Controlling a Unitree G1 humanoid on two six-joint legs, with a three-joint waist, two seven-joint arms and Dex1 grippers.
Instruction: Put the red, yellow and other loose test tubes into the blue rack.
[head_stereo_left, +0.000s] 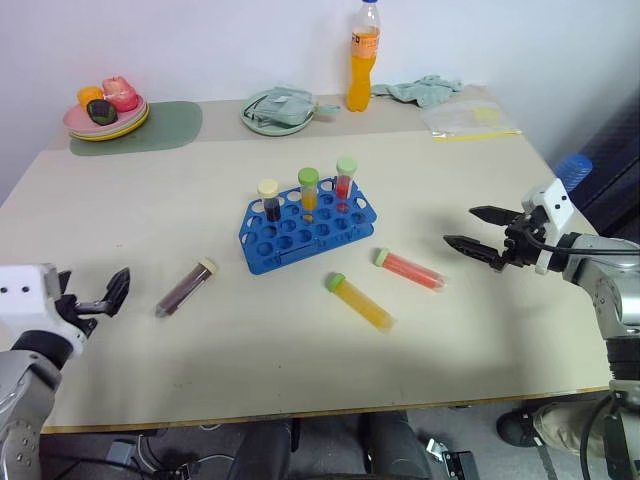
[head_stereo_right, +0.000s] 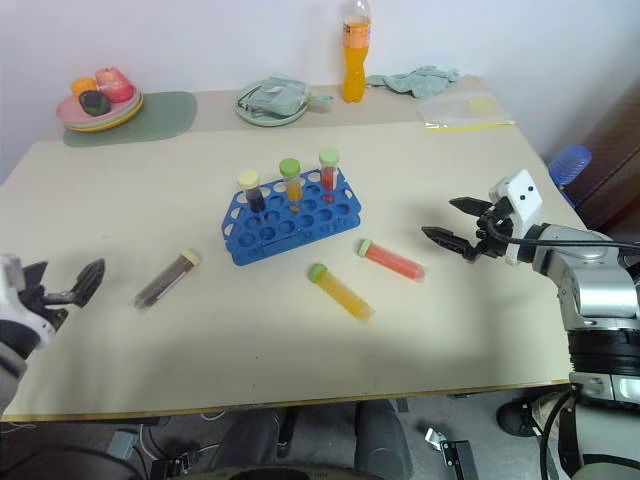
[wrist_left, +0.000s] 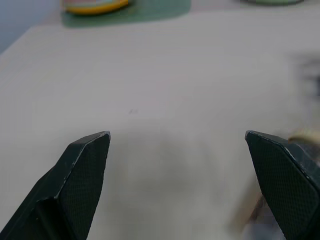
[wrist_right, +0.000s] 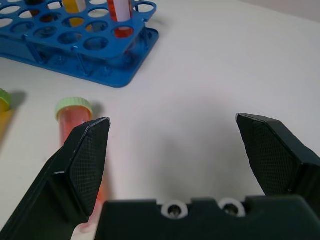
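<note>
Right wrist view: right gripper (wrist_right: 172, 150) spread wide, holding nothing, 2 black wedge fingers (wrist_right: 85, 165) with cross-hatched pads, over bare table (wrist_right: 210, 65). Red test tube (wrist_right: 75, 125), clear plastic, green screw cap, lying flat just beside 1 finger. Blue rack (head_stereo_left: 307, 228), glossy plastic grid of round holes, at frame centre, carrying 3 upright tubes. Right arm reaching in level from frame right. Left gripper (head_stereo_left: 98, 296) at lower left, also wide open, empty.
</note>
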